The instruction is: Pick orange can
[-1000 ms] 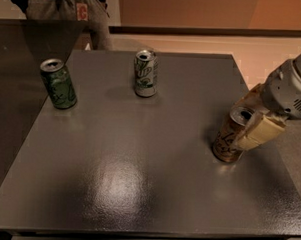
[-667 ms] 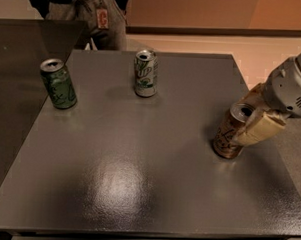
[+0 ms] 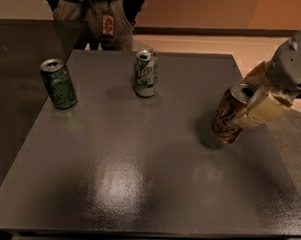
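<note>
The orange can (image 3: 227, 119) is brownish-orange with dark cursive lettering and a silver top. It is at the right side of the dark grey table (image 3: 138, 181), tilted, and held slightly above the surface, with its shadow to its left. My gripper (image 3: 246, 96) comes in from the right edge and is shut on the can's upper part. One tan finger (image 3: 261, 110) is in front of the can. The other is behind it and mostly hidden.
A dark green can (image 3: 58, 83) stands at the table's far left. A white-and-green can (image 3: 145, 73) stands at the far middle. A person (image 3: 97, 14) stands just behind the table's far edge. The table's right edge runs under my arm.
The gripper has risen with the orange can, which has left the table and tilted. The person behind the table has shifted right. The other two cans have not moved.
</note>
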Available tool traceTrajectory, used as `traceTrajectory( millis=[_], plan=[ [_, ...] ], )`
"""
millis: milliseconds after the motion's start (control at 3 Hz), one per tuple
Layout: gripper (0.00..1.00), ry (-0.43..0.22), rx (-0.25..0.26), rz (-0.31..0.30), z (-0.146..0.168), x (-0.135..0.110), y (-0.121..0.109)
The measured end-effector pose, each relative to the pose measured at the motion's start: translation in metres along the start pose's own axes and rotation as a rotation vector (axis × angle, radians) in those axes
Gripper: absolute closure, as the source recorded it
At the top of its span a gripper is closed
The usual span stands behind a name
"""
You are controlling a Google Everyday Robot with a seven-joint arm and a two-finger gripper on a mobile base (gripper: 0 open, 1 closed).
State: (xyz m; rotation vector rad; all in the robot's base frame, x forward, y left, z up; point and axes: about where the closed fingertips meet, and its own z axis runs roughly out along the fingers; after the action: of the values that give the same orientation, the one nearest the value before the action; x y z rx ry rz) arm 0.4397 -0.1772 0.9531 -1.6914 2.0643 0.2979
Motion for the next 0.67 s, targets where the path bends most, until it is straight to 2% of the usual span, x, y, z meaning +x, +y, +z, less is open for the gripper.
traceTrajectory(
  millis=[667],
  plan=[
    [1.00, -0.056, 0.030, -0.099, -0.038, -0.061, -0.009]
  ],
)
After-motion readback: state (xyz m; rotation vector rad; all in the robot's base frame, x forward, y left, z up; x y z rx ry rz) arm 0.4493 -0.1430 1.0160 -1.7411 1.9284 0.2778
